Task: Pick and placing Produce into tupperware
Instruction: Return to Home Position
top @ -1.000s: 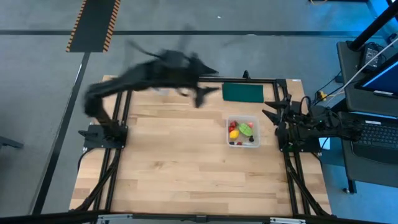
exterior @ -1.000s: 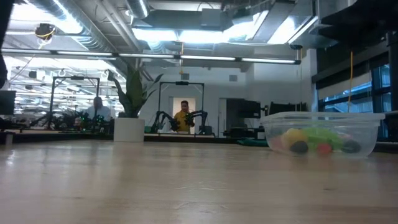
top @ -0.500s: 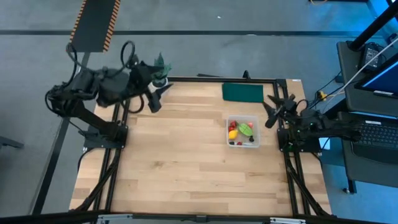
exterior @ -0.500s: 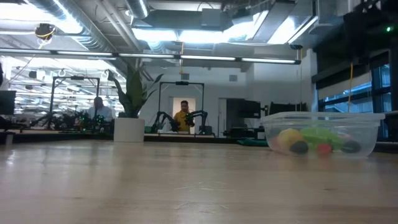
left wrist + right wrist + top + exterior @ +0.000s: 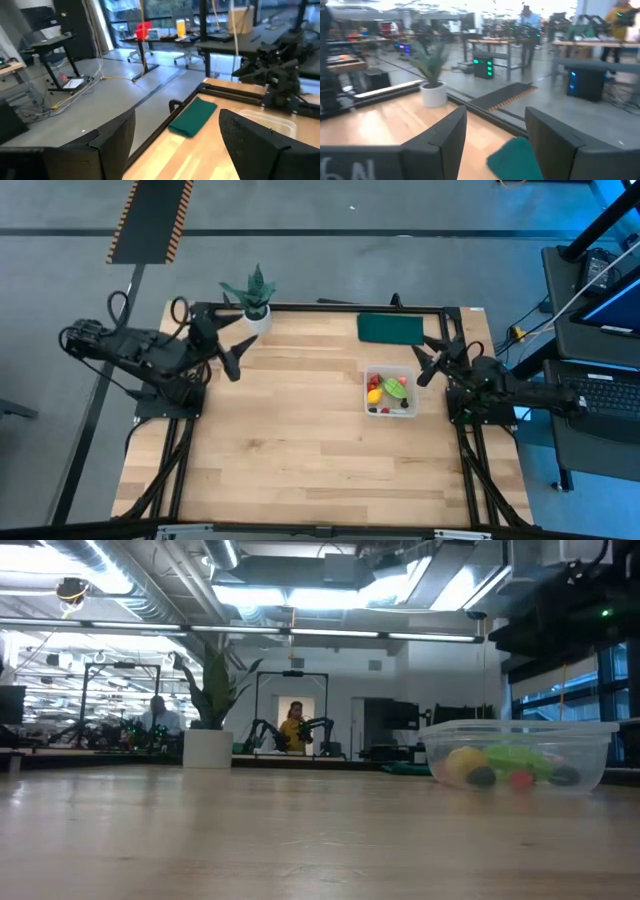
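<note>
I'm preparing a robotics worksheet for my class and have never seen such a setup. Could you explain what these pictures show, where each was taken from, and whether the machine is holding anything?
The machine is two dark robot arms, one fixed at each side of a wooden table. One picture looks straight down from above. One looks level across the tabletop into the room behind. The other two come from cameras on the arms' wrists, looking out past each arm's own two fingers. The left gripper and the right gripper are both open and hold nothing. On the table are a clear tupperware with the produce inside it, a flat green rectangle and a small potted plant at the far edge.
</note>
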